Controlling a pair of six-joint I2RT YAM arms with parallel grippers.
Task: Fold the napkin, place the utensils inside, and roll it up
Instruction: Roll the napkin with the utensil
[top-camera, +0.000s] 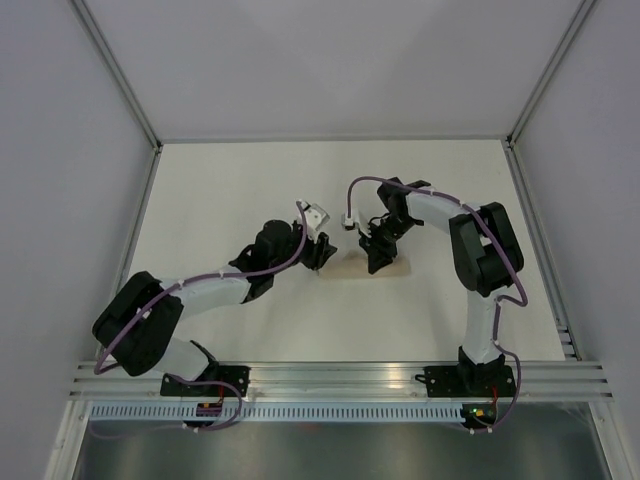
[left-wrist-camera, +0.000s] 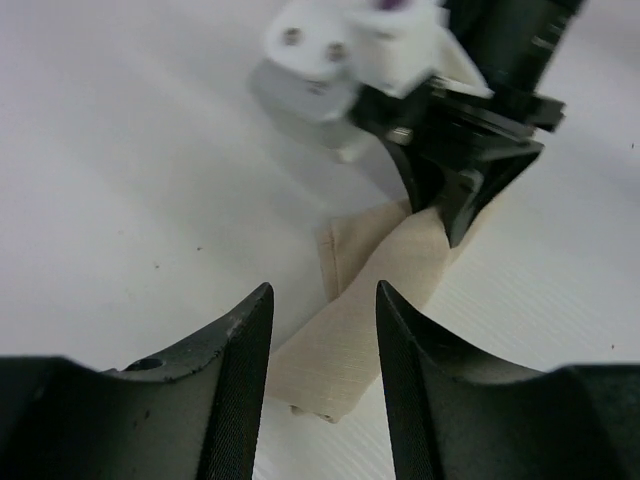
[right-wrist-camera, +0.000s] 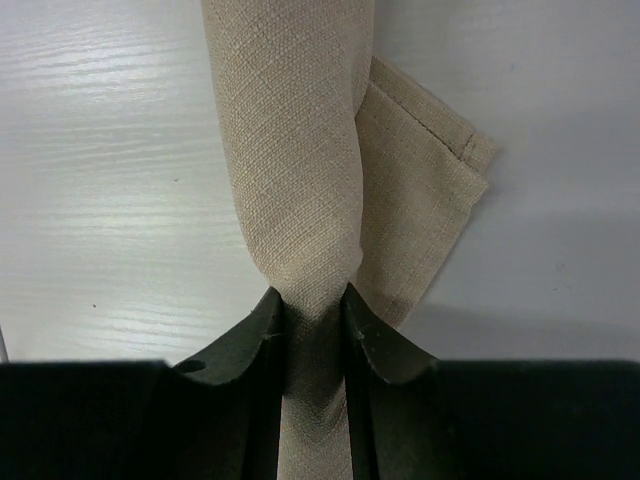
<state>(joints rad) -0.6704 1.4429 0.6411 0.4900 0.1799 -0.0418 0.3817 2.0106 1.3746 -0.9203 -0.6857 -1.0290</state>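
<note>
Tan napkin (right-wrist-camera: 300, 130) is seen rolled into a tube on the table (top-camera: 250, 180), between the arms; the utensils are not visible. Its middle is pinched by the right gripper (right-wrist-camera: 312, 300), while the left gripper (left-wrist-camera: 322, 300) is held open near one end. Rolling seems almost finished; a gentle release is needed next.

no readable text, labels, brands, numbers or signs anywhere

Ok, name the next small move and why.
Probably lower the left end effector and close it on the free end of the napkin: its jaws stand open over it, the right end effector pinches the middle, and a flap lies unrolled.
</note>
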